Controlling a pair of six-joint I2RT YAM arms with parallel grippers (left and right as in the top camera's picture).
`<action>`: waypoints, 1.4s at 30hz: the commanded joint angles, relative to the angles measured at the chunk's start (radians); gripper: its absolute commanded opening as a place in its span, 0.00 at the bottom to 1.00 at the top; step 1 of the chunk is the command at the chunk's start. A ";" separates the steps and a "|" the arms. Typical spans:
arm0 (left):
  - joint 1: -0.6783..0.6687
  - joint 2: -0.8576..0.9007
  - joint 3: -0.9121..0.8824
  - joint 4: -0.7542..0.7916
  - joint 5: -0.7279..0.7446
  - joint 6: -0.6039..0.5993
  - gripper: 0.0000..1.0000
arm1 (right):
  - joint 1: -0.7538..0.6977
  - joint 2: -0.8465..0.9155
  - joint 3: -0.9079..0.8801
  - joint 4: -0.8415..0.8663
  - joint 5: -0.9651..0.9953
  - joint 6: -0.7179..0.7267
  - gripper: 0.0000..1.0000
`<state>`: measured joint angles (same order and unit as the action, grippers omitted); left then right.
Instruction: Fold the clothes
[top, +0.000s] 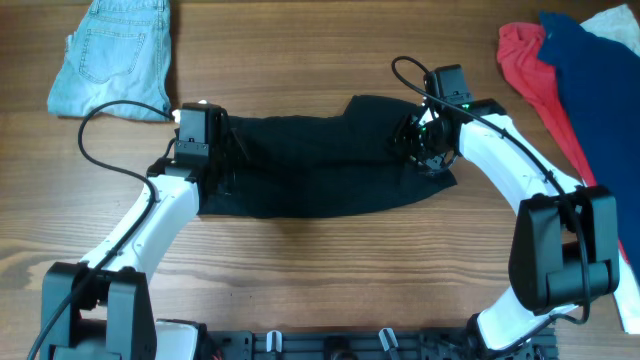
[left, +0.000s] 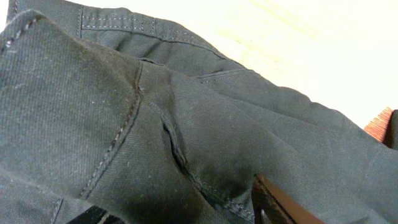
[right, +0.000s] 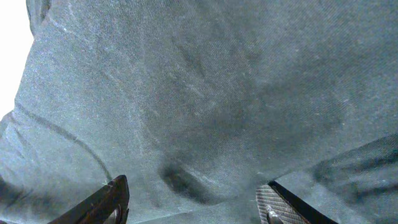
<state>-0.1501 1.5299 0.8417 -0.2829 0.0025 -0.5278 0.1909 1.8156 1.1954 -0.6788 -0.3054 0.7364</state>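
Observation:
The black garment (top: 300, 160) lies spread across the middle of the wooden table, wrinkled, with a seam and stitched hems showing in the left wrist view (left: 217, 112). My left gripper (top: 213, 150) is down on its left end. Its fingers (left: 177, 199) are spread wide with black cloth between them. My right gripper (top: 425, 148) is down on the garment's right end. Its fingers (right: 193, 186) are also spread wide over a small pucker of the cloth (right: 199, 81). Neither pair of jaws is closed on the fabric.
Light-blue denim shorts (top: 115, 50) lie at the back left. A red garment (top: 525, 65), a navy-blue one (top: 580, 70) and a bit of white cloth (top: 620, 25) lie at the back right. Bare wooden table (top: 330, 260) runs along the front.

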 joint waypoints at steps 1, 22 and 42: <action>0.006 0.009 0.003 0.010 -0.010 0.008 0.55 | 0.002 0.013 -0.014 0.003 0.056 0.026 0.66; 0.006 0.090 0.003 0.229 -0.101 0.008 0.31 | 0.002 0.035 -0.061 0.571 0.223 0.103 0.13; -0.010 -0.250 0.002 0.087 0.139 0.076 0.38 | -0.027 -0.255 0.022 0.261 0.018 -0.161 0.47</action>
<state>-0.1379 1.1976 0.8547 -0.1448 -0.0380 -0.4046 0.1440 1.4990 1.2327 -0.3683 -0.1741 0.5953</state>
